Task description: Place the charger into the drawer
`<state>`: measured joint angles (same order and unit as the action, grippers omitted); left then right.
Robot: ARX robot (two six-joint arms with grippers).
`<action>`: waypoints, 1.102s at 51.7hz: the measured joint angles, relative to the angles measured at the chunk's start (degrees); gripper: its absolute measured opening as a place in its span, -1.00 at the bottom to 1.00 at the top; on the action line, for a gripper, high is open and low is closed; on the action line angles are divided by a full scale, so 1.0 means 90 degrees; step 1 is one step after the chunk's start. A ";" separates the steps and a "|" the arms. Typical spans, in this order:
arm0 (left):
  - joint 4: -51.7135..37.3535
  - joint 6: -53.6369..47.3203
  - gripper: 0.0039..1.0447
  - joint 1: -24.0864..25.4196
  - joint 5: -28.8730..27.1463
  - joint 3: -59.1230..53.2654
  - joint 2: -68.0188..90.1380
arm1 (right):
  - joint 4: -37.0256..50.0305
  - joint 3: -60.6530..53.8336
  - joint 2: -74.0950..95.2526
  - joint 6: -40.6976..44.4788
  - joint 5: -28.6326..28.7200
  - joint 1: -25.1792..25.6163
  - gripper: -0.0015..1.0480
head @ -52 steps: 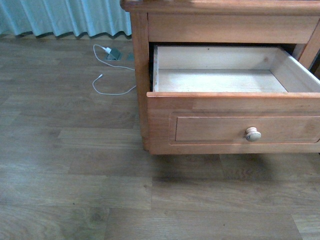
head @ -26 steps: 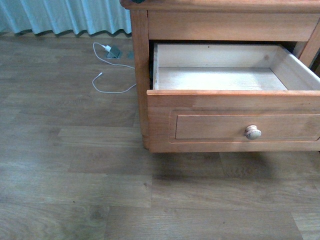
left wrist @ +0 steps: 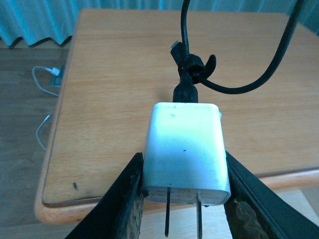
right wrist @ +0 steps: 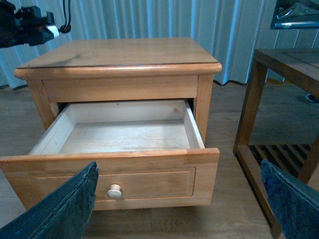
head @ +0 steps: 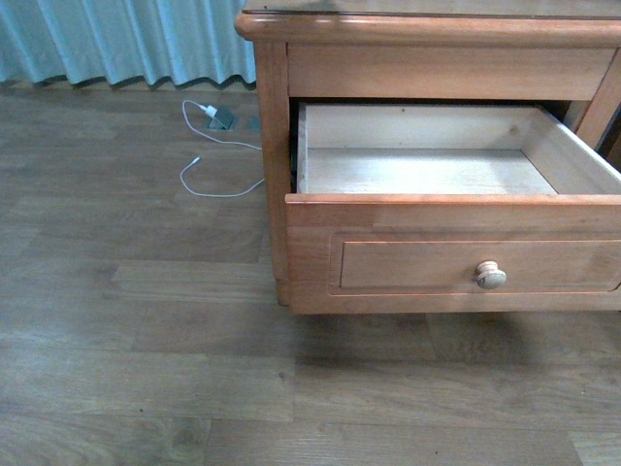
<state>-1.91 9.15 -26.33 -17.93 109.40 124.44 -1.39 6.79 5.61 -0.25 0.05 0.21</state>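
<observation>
Above the glossy honey-brown wooden top of the nightstand [left wrist: 124,74], the left gripper [left wrist: 184,196] clamps the small white rectangular charger [left wrist: 185,149] by its two flat sides. The prongs point back toward the wrist, so the thin black cable [left wrist: 279,55] runs off the far end, clear of the fingers. Lower down, the upper honey-brown wooden drawer [head: 446,200] with its round pale knob [head: 490,275] stands pulled out, pale and bare inside, ready to receive it. The right gripper [right wrist: 179,172] faces that drawer, spread wide and holding nothing, probably to leave the path free.
</observation>
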 joint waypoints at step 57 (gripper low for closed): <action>0.0731 -0.0323 0.10 -0.0794 0.1239 -0.0328 0.1370 | 0.0000 0.0000 0.0000 0.0002 0.0000 0.0000 0.85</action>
<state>4.67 6.24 -33.47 -6.79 106.45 136.77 -1.39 6.79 5.61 -0.23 0.05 0.21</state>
